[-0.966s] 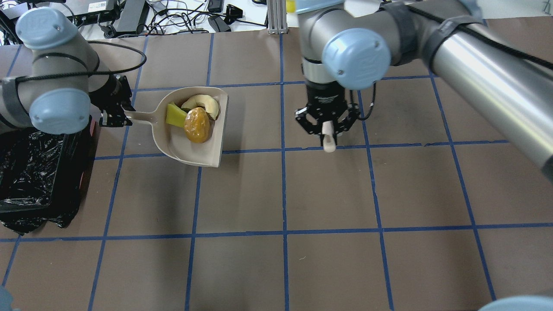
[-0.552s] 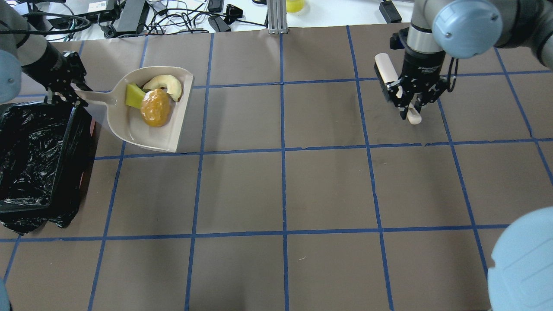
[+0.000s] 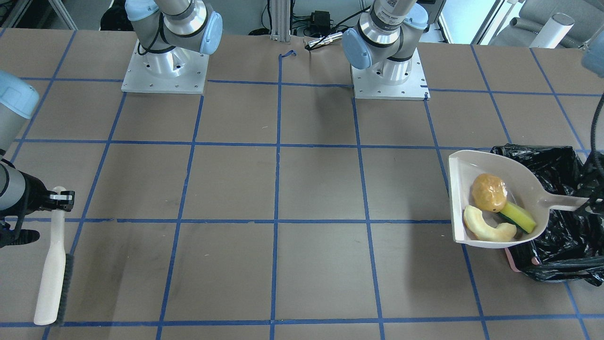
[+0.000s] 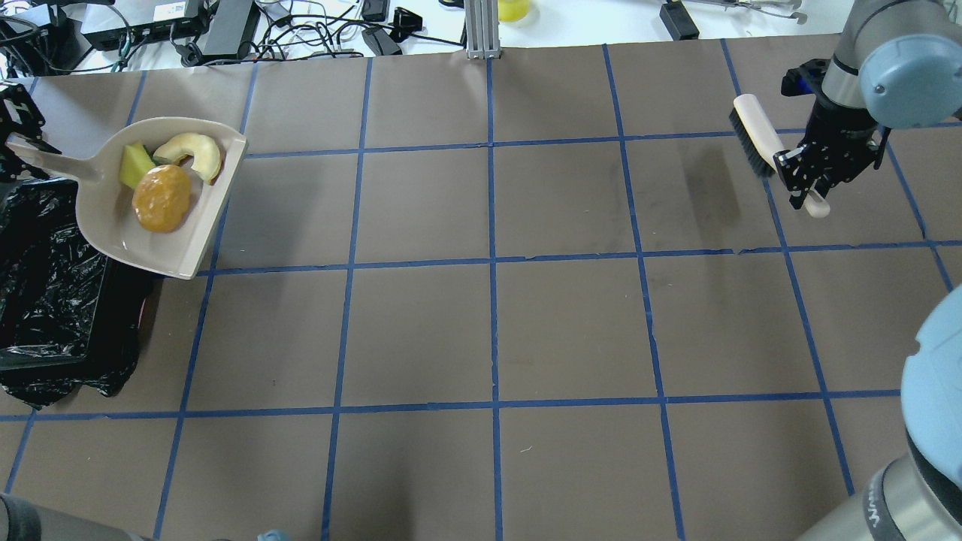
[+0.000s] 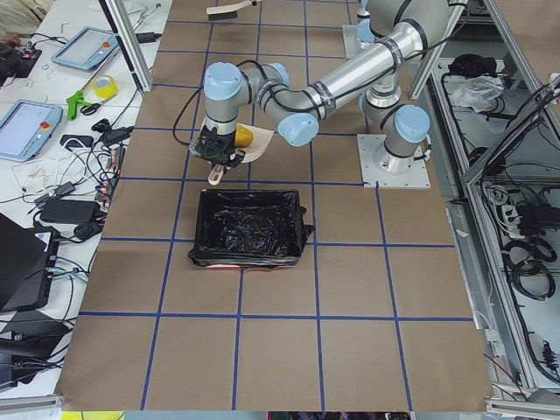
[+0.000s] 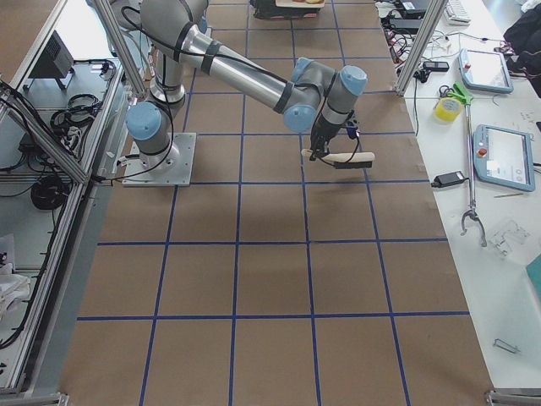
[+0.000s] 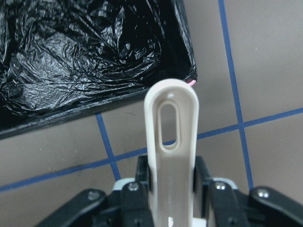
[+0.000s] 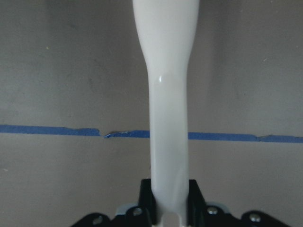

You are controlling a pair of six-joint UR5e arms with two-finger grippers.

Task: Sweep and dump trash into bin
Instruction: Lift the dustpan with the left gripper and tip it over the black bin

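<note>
Dustpan (image 4: 154, 244) carrying the trash (image 4: 160, 199) has shifted left, handle pointing toward the bin (image 4: 45, 300), pinched by left hand (image 7: 170, 177).

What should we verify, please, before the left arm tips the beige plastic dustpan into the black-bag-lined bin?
1. Left gripper shut on the beige plastic dustpan handle: ok.
2. Golden-brown lump, pale cream curved slice and yellow-green sponge piece all in the pan: ok.
3. Scoop above the black-bag-lined rectangular bin: not ok; it hangs mostly beside it, open lip facing away.
4. Bin mouth open and unobstructed: ok.
5. Right gripper, holding the white brush, well away from the bin: ok.
</note>
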